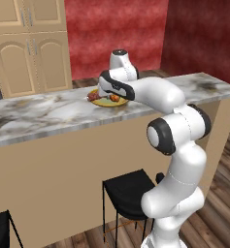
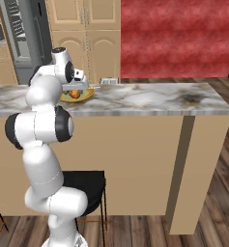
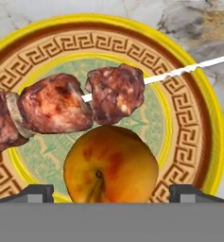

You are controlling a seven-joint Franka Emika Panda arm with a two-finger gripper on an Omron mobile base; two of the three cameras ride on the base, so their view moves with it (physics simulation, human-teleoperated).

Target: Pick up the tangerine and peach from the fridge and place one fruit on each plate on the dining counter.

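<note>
The peach [image 3: 111, 165], orange-red with darker blotches, lies on the yellow-green plate [image 3: 198, 94] beside a skewer of brown meat pieces [image 3: 75, 104]. My gripper [image 3: 111, 191] hangs just above it, open, with a finger tip on each side and a gap between each tip and the fruit. The plate [image 1: 103, 102] sits on the dining counter [image 1: 39, 116], with my hand [image 1: 115, 87] over it and the peach [image 1: 115, 98] showing under the hand. From the right, the peach [image 2: 75, 93] and plate [image 2: 87, 95] show under the gripper [image 2: 78, 88]. The tangerine is out of view.
The fridge [image 2: 24, 38] stands behind the counter at the far left, next to tan cupboards [image 1: 34, 53]. Black stools [image 1: 128, 191] stand in front of the counter by my base. The marbled top [image 2: 150, 99] stretches away to the right.
</note>
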